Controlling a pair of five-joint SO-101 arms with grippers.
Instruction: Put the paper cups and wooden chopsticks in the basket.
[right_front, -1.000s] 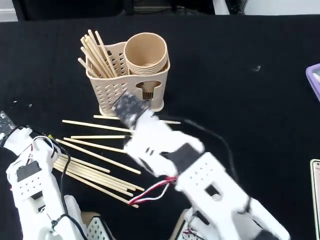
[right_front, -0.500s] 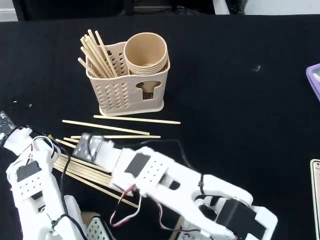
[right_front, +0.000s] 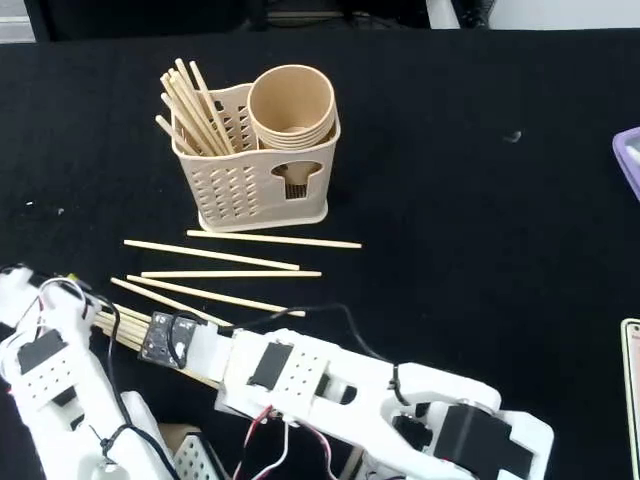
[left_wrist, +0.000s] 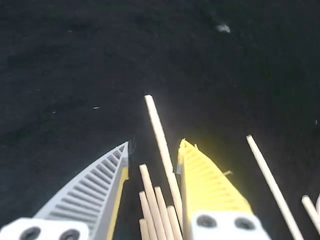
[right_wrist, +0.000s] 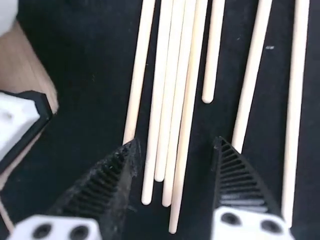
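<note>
Your right arm (right_front: 330, 385) lies low across the near counter (right_front: 480, 220) and covers much of the pile (right_front: 115, 325) of loose chopsticks. The left arm (right_front: 45, 365) sits close against it, so the two crowd the same spot. Five more chopsticks (right_front: 230, 273) lie apart between the pile and the basket (right_front: 255, 180). The basket holds stacked cups (right_front: 292, 100) in one compartment and upright sticks (right_front: 188, 100) in the other. A purple thing (right_front: 628, 160) sits at the counter's right edge.

The high view gives you the layout, and the wrist views give you the fingers close up. The right claw (right_wrist: 176, 144) is spread wide, straddling several chopsticks and gripping none, with a tan surface (right_wrist: 20, 65) off to one side. The left claw (left_wrist: 154, 144) is parted too, with chopstick ends lying between its fingers.
</note>
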